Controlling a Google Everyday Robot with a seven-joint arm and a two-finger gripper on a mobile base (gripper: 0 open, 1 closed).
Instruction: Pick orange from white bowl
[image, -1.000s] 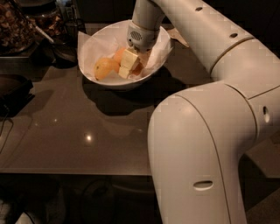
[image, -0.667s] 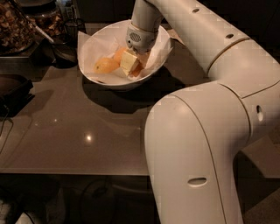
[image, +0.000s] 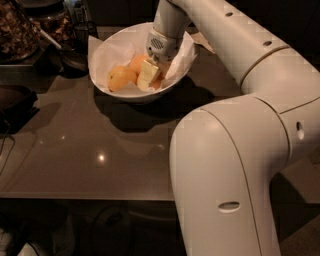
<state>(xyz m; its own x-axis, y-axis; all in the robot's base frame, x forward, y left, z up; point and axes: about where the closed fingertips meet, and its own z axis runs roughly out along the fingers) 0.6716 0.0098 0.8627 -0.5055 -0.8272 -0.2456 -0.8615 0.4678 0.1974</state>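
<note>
The white bowl (image: 131, 95) stands at the far side of the dark table (image: 90, 165), lined with crumpled white paper (image: 111, 51). The arm (image: 235, 45) reaches over the table from the right and bends down into the bowl.

The gripper (image: 149, 76) is inside the bowl, its pale tip pointing down and left among the fruit. Whether it is spread, pressed together or pinching anything cannot be told from this view.

Position of the fruit relative to the gripper:
- The orange (image: 136, 62) lies in the middle of the bowl, directly behind the gripper tip and to its upper left. It appears to touch the tip and is partly covered by it.
- A sliver of a second orange (image: 158, 83) shows at the lower right edge of the tip; the rest is hidden.
- A paler, yellowish fruit (image: 121, 78) lies to the left of the tip, just beside it, against the orange.

All the fruit rests on the paper.

A small dark bowl (image: 74, 61) stands left of the white bowl.
</note>
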